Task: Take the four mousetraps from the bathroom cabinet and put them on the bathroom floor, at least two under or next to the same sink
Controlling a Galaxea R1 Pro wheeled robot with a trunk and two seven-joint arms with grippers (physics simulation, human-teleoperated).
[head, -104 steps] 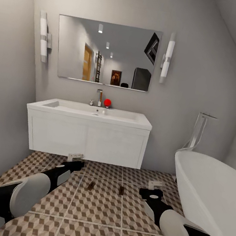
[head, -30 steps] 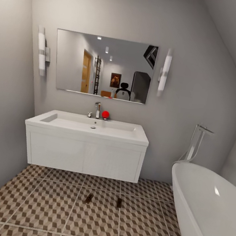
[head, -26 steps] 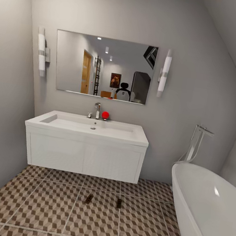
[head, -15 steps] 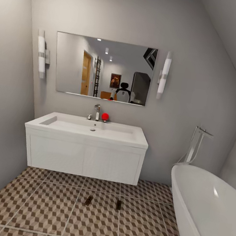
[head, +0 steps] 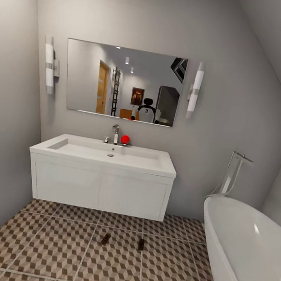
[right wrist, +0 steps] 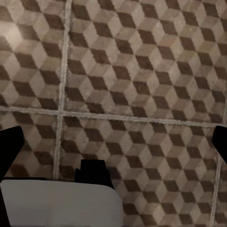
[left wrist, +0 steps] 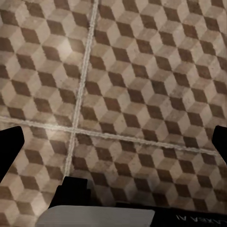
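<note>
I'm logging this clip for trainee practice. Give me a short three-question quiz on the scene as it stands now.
1. True or false: two mousetraps lie on the floor in front of the sink.
2. What stands at the right of the head view? A) toilet B) bathtub C) cabinet
3. Fill in: in each wrist view, the left gripper and right gripper have fingertips spread toward the picture's edges, so both are ____.

Key: 1 true; 2 B; 3 open.
</note>
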